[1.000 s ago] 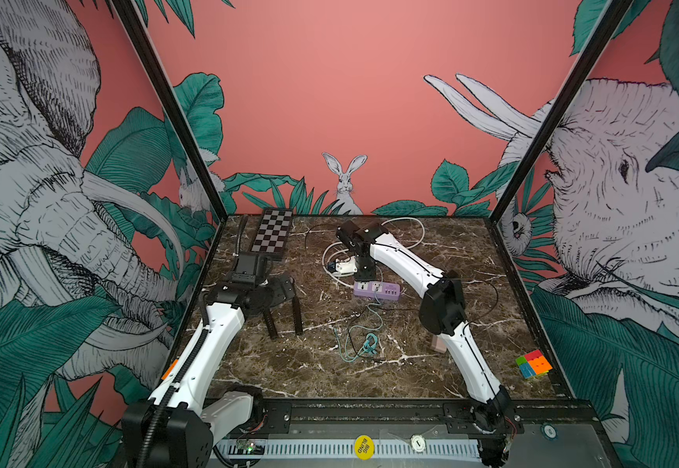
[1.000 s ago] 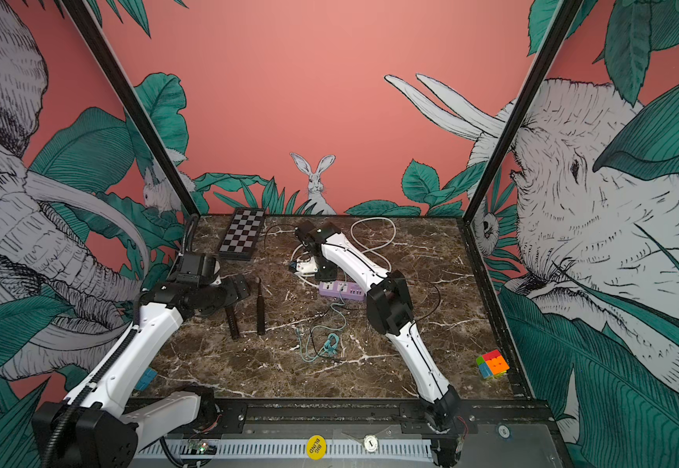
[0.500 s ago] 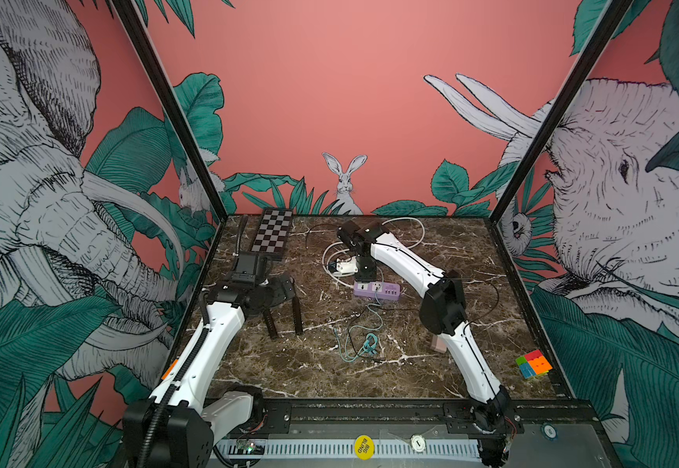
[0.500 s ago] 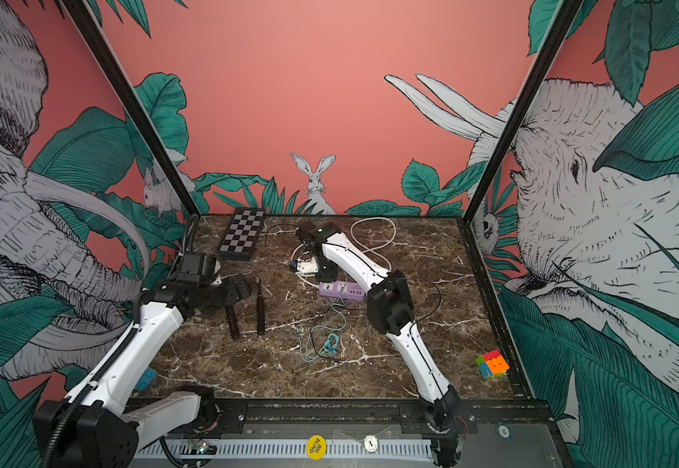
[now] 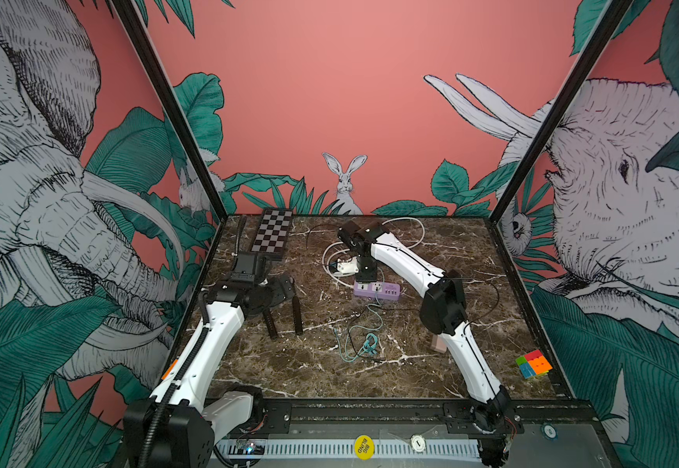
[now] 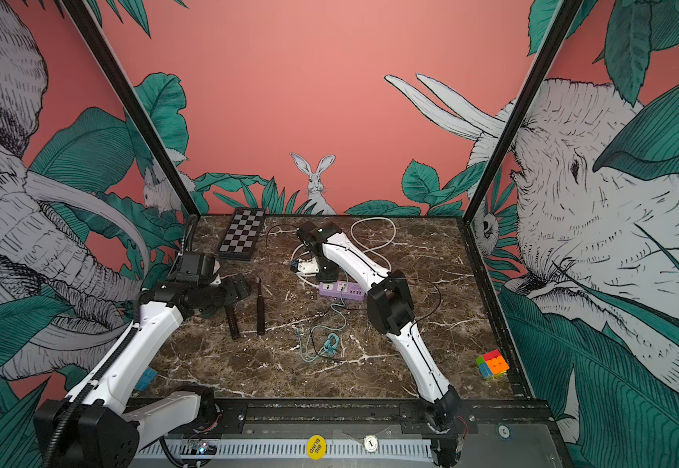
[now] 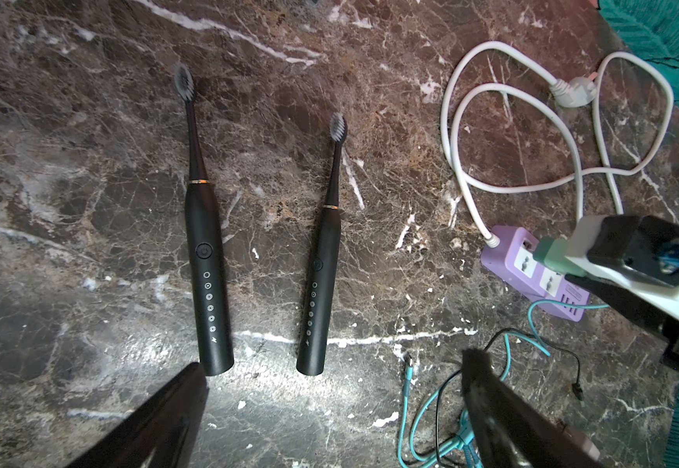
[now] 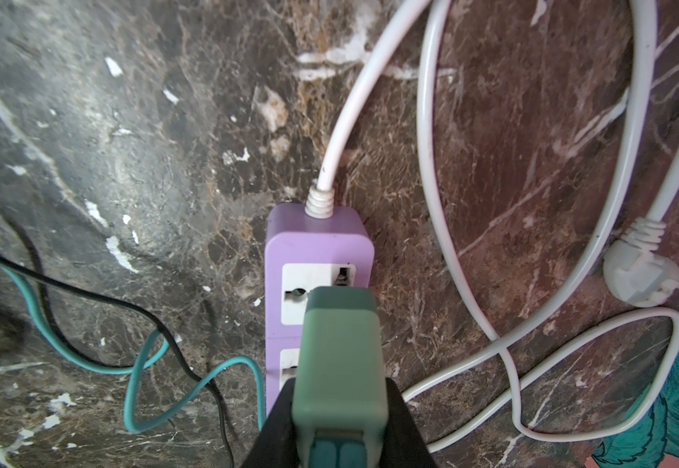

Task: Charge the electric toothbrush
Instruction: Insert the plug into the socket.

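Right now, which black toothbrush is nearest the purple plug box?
The black electric toothbrush beside the teal cable; its twin lies farther from the purple strip.

Two black electric toothbrushes lie flat on the marble counter (image 7: 86, 210), side by side and apart, bristle heads far and bases near. The left toothbrush (image 7: 207, 279) shows its power button and a row of mode lights; the right toothbrush (image 7: 321, 283) lies slightly angled. The left claw (image 7: 335, 362) hangs above their near ends with its dark fingers (image 7: 159, 421) spread wide and nothing between them. To the right sits a purple power strip (image 7: 506, 249), its white cord (image 7: 461, 133) looping far to a loose white plug (image 7: 572, 91). The right claw (image 7: 585, 263) is clamped on a green charger plug (image 7: 552, 253) over the strip's sockets. A teal cable (image 7: 408, 405) and a thin black cable (image 7: 572, 364) tangle near the strip.
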### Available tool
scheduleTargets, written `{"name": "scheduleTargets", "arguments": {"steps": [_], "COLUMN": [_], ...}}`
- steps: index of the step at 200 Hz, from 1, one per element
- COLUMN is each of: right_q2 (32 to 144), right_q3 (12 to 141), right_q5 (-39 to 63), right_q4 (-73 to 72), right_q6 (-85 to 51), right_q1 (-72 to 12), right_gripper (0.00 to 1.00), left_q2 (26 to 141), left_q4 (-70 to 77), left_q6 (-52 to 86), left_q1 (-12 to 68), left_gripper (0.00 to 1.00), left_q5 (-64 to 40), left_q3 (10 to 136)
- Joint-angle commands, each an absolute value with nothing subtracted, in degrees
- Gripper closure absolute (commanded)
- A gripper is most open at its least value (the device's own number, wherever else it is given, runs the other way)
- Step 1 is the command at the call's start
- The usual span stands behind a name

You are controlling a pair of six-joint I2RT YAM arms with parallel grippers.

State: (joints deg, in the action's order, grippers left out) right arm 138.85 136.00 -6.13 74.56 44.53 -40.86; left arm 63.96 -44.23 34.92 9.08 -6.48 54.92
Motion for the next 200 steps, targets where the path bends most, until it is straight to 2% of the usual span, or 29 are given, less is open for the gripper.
{"name": "scheduleTargets", "arguments": {"steps": [1, 77, 142, 200], "right_q2": [136.84, 141.38, 144.09, 147.45], "right_q3": [135.47, 136.5, 134.73, 134.2], "right_q5": [-6.46, -1.95, -3.15, 1.8], "right_q4": [77.12, 78.24, 77.69, 78.11], "right_q6": [43.34, 42.27, 42.32, 42.47], "right_q1": [-41.04, -40.52, -40.6, -40.08], "right_gripper": [1.0, 1.0, 1.0, 1.0], "left_q2": [63.44, 63.45, 64.36, 65.58], "left_q4": [-44.23, -44.38, -44.47, -44.4], "left_q6": [34.79, 34.72, 34.72, 34.63], "left_q1": [8.47, 8.0, 7.8, 7.65], "left_gripper": [0.01, 0.01, 0.01, 0.01], "left_q5": [-6.99, -8.44, -9.94, -11.06], "left_q3": [53.97, 53.62, 53.79, 53.46]}}
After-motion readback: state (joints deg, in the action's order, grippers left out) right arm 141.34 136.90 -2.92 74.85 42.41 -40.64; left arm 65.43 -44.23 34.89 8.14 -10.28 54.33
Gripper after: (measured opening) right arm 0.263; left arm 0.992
